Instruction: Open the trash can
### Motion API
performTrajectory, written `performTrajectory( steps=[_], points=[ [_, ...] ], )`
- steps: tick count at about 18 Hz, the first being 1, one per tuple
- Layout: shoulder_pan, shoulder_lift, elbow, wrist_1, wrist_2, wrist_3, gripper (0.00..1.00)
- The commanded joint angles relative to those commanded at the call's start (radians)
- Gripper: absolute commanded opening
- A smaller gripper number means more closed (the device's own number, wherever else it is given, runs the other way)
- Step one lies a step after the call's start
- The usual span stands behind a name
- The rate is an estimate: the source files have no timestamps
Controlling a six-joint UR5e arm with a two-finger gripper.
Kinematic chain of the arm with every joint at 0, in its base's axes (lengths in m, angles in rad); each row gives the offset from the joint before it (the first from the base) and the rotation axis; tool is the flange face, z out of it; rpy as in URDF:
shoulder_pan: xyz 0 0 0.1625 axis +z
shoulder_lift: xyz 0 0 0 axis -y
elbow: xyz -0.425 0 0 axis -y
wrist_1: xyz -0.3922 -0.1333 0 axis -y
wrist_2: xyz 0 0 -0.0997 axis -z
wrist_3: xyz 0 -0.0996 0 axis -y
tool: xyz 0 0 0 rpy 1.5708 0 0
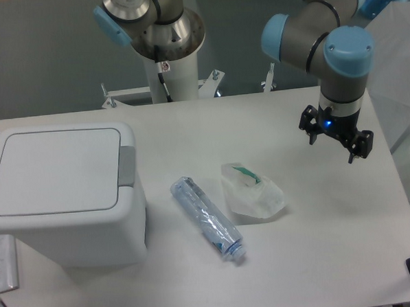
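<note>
The trash can (63, 195) is a boxy white bin at the left of the table. Its flat square lid (55, 172) lies closed, and a grey push-button tab (126, 166) sits at the lid's right rim. My gripper (333, 145) hangs above the right side of the table, far from the bin. Its two dark fingers are spread apart with nothing between them.
A clear plastic bottle (207, 217) lies on its side just right of the bin. A small translucent bag with a green mark (251, 189) rests beside it. The arm's white base column (169, 66) stands at the back.
</note>
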State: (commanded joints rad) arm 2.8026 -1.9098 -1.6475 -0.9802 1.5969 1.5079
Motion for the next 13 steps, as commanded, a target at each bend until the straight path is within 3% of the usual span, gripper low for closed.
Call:
performTrajectory(
  steps=[9, 13],
  points=[
    [-0.038, 0.006, -0.038, 0.009, -0.037, -0.008, 1.00],
    [-0.048, 0.034, -0.054, 0.008, -0.194, -0.187, 1.00]
  ],
)
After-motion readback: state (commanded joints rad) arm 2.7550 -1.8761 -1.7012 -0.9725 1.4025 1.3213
